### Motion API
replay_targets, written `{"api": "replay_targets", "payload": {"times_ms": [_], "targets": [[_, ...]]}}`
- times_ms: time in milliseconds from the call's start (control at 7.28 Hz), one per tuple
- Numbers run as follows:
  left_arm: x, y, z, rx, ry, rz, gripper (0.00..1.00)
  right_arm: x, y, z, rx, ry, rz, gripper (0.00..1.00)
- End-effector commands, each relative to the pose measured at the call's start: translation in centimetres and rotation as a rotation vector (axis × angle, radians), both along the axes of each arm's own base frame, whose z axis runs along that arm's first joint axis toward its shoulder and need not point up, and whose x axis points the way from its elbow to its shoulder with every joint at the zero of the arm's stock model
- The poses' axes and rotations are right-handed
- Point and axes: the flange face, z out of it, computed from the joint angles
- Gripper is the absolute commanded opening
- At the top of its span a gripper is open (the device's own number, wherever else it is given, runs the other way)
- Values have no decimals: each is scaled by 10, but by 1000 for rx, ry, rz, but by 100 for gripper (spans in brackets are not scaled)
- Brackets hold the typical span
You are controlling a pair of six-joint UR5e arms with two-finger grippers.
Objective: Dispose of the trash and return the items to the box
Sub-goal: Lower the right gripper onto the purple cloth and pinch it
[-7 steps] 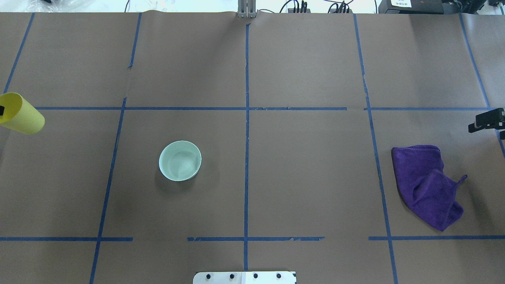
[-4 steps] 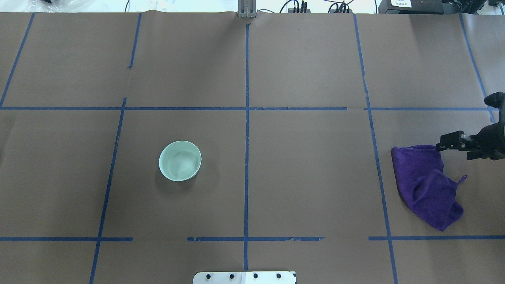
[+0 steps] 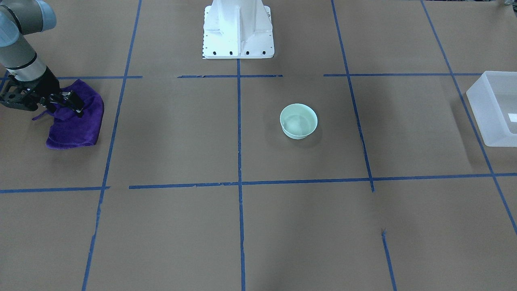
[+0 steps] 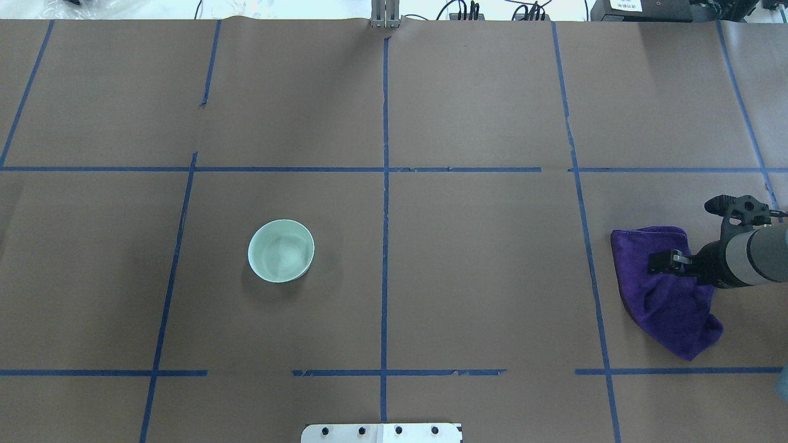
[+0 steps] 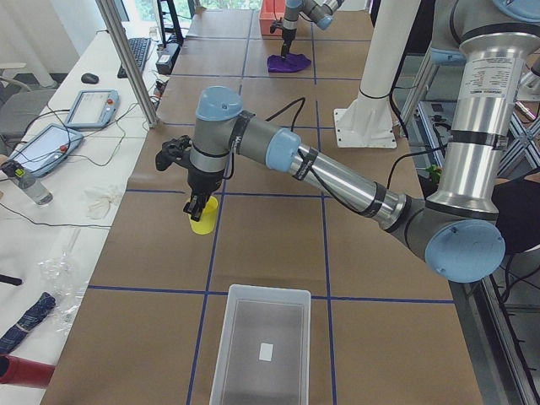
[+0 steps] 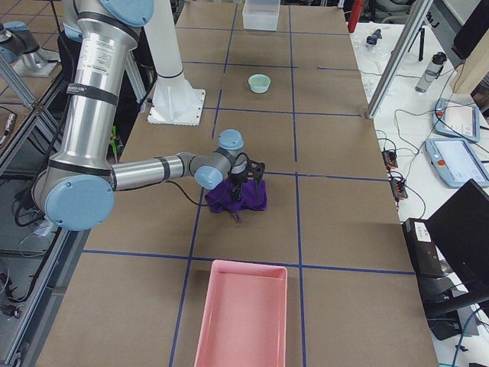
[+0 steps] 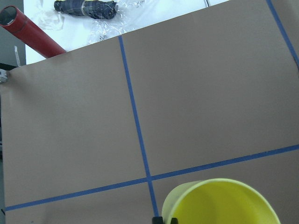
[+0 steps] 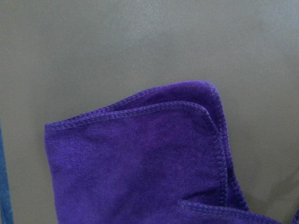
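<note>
Return step — the left gripper (image 5: pixel 196 205) clamps the small bright yellow plastic cup (image 5: pixel 202 222) near the frosted translucent white plastic box (image 5: pixel 268 288), not yet over it; next, carry across and release. Well apart from the box, the right gripper (image 3: pixel 74 106) hangs spread above a crumpled purple cloth (image 3: pixel 76 129).

from my base (image 4: pixel 381 434): bowl (image 4: pixel 281 251) at 11 o'clock, cloth (image 4: pixel 662 301) at 2 beneath my right gripper (image 4: pixel 683 232), cup (image 5: pixel 202 224) at 10, box (image 3: pixel 482 117) at 9.

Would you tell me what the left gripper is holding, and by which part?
The left gripper holds the yellow cup, pinched at its rim.
</note>
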Motion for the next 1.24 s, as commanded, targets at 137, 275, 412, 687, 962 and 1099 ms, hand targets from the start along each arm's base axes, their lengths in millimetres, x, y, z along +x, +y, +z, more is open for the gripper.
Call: {"api": "replay_targets", "payload": {"times_ms": [137,275,412,687,962,1099], "targets": [[-25,-6,16,9,-41,16,0,-6,6,24,-10,6,-20,100],[-26,-5,16,10,-40,16,0,-6,6,25,-18,8,-22,94],[-28,-5,16,11,-40,14,0,-6,6,25,-23,7,-24,51],[-33,-7,29,-2,-46,26,0,-5,7,20,-16,-3,-35,0],[-46,-15,79,-72,-44,34,0,7,16,7,-9,-17,-36,0],[-52,-15,98,-100,-41,30,0,15,22,-6,-1,-36,-39,0]]}}
